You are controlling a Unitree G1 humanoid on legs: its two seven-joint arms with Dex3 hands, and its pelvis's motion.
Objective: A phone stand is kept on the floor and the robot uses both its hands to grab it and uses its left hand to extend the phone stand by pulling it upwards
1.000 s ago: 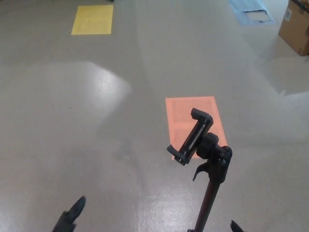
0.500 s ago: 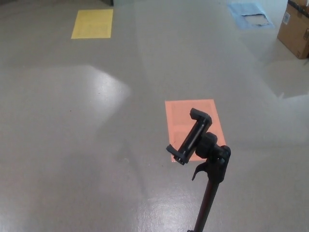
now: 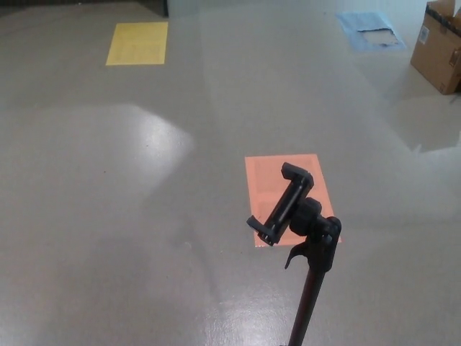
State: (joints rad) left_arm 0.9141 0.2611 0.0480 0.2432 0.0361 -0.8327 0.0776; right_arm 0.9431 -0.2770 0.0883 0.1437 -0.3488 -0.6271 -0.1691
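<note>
A black phone stand (image 3: pixel 306 259) rises from the bottom edge of the head view, right of centre. Its thin pole runs up to a ball joint, and the empty phone clamp (image 3: pixel 282 203) on top tilts to the upper right. The stand's base is hidden below the picture's edge. Neither of my hands shows in this view.
An orange rectangle (image 3: pixel 270 180) is marked on the grey floor behind the stand. A yellow rectangle (image 3: pixel 137 42) lies at the far left. A blue sheet (image 3: pixel 370 29) and a cardboard box (image 3: pixel 438 47) sit at the far right.
The camera has tilted up a little, so the floor marks sit lower in the picture. The fingertips seen at the bottom edge one second ago have gone out of view.
</note>
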